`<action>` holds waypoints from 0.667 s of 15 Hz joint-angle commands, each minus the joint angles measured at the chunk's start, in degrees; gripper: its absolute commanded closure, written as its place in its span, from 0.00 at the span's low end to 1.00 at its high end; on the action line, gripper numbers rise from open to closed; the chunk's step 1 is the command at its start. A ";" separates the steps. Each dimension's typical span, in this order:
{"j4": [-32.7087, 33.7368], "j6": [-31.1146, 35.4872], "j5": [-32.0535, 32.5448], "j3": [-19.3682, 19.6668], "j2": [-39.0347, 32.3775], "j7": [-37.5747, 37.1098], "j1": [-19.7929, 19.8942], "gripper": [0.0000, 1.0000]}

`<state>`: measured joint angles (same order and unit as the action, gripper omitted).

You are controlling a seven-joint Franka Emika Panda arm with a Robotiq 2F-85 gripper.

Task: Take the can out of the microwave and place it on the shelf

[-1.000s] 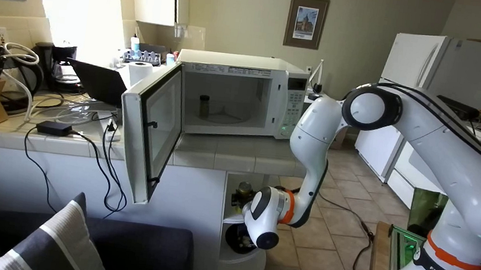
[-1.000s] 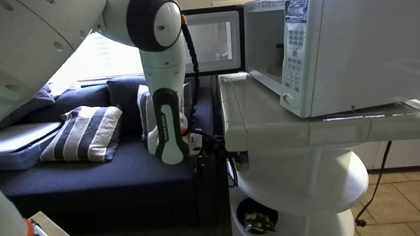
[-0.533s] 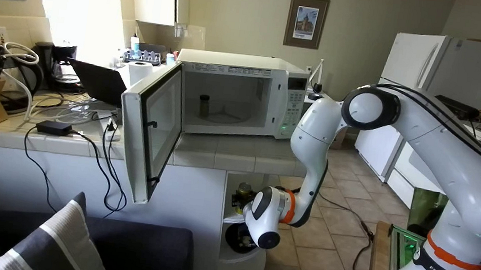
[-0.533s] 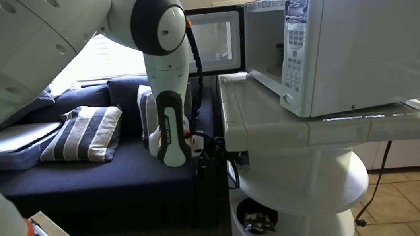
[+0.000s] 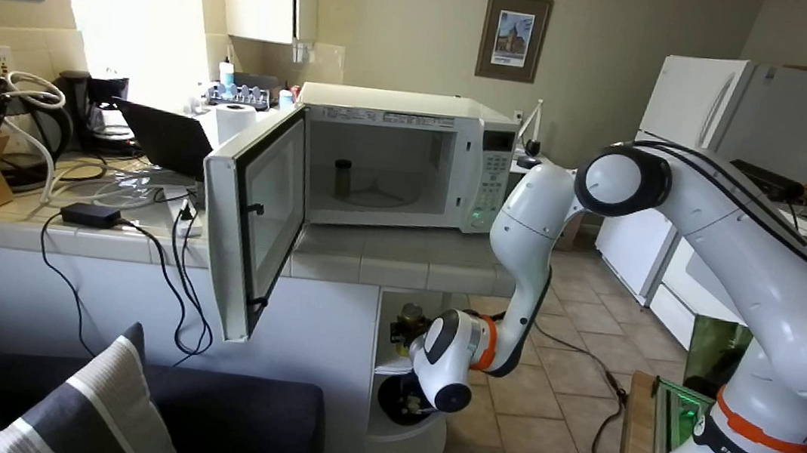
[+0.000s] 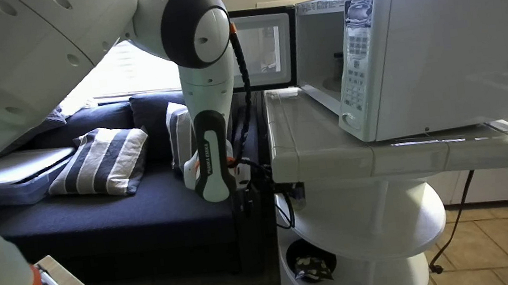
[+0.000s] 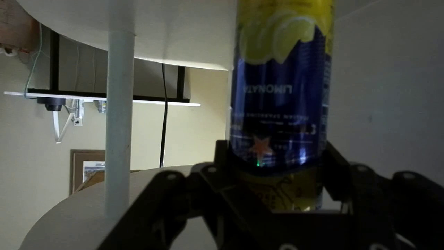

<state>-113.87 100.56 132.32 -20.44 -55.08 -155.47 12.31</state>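
The can, blue and yellow with lemon slices [image 7: 281, 86], is gripped between my fingers [image 7: 277, 152]. The wrist view stands upside down; the can is upright, its lower end beyond the frame. In both exterior views the can [image 5: 401, 349] [image 6: 299, 199] is partly hidden by my dark gripper [image 5: 408, 330] [image 6: 291, 188], inside the upper compartment of the white shelf [image 5: 387, 368] [image 6: 376, 229] under the counter. I cannot tell if the can touches the shelf board [image 7: 180, 34]. The white microwave [image 5: 395, 104] [image 6: 456, 50] has its door open; a small dark-lidded jar [image 5: 342, 180] is inside.
A white post [image 7: 119, 121] stands between the shelf boards. The tiled counter edge [image 5: 394, 272] [image 6: 329, 166] overhangs the shelf. A black bowl [image 5: 391, 404] [image 6: 296, 253] with a packet sits on the lower board. The microwave door [image 5: 224, 236] juts past the counter; a dark sofa [image 6: 137, 219] stands beside.
The arm and hand have moved slightly, to the right in both exterior views, carrying the gripped can a little further into the shelf. The microwave and jar have not moved.
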 commanded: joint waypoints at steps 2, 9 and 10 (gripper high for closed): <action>0.13 -0.06 2.65 -0.56 -0.47 -2.01 0.99 0.06; -0.98 2.43 2.65 -0.93 0.66 -1.27 0.73 0.00; -0.60 5.72 -0.03 2.55 1.86 -2.32 -3.26 0.00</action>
<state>-113.89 101.21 133.80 -20.85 -55.00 -155.39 12.47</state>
